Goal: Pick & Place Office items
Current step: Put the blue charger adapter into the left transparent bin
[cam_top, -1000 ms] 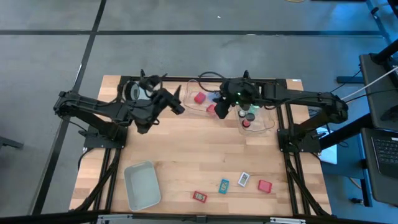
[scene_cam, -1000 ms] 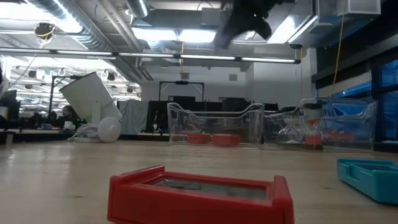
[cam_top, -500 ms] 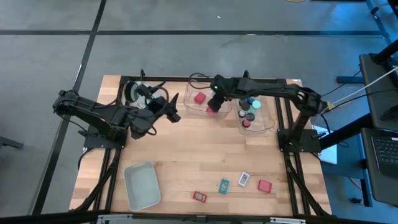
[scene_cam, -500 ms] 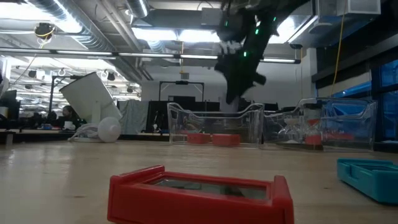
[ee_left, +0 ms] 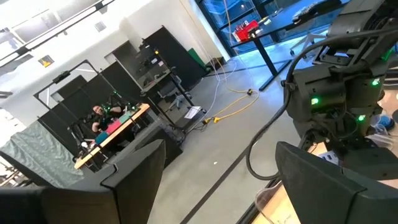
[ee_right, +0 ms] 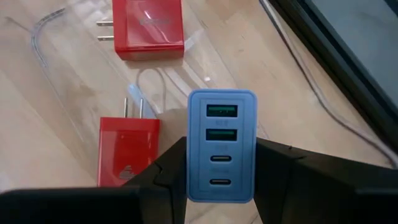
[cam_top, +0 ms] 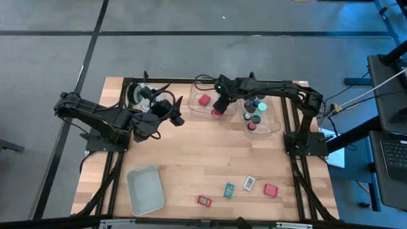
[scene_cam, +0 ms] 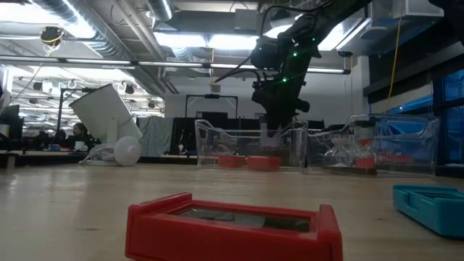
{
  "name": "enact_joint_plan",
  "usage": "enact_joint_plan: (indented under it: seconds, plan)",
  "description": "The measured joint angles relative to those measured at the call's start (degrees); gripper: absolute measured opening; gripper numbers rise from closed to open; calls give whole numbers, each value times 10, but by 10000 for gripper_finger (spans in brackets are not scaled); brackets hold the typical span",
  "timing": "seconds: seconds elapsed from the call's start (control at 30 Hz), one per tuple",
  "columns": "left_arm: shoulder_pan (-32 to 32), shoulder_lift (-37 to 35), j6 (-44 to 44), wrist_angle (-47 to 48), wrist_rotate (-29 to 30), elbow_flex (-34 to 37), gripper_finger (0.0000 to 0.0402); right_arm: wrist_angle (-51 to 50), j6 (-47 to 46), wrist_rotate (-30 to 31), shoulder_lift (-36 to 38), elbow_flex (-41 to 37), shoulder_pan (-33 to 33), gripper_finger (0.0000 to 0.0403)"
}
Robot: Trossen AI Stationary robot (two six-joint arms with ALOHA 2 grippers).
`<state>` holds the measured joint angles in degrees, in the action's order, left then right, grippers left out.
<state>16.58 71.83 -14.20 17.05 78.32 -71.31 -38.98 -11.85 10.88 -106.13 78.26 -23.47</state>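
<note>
Wooden surface (cam_top: 191,152), left to right. Left end effector (cam_top: 176,118) waits above the surface near the white cylinder (cam_top: 135,93); its fingers stand apart and hold nothing. A grey-white bin (cam_top: 145,189) sits at the front. The front row still carries a red card (cam_top: 204,200), teal card (cam_top: 228,189), white card (cam_top: 249,183) and red block (cam_top: 270,189); these appear left to place. Right end effector (cam_top: 218,108) hangs over the clear bin (cam_top: 206,114), clamped on a pale blue charger (ee_right: 221,147). Two red chargers (ee_right: 147,28) already lie inside. The second clear bin (cam_top: 270,126) holds round pieces. Only the right wrist view clearly shows the held charger; the high view alone shows the whole remaining row.
</note>
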Motion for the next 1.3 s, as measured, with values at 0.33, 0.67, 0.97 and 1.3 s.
enact_joint_plan:
  seconds: [0.33,0.67,0.97,1.3]
  plan:
    - [0,0,1,12,-17,0,301,2,19,-25,-1,0,-6,123]
    - [0,0,0,19,-17,0,301,32,23,-28,-31,1,-6,123]
    - [0,0,0,30,-17,0,301,35,35,-28,-44,0,-6,123]
    - [0,0,0,30,-17,0,301,44,22,-28,-44,0,-6,247]
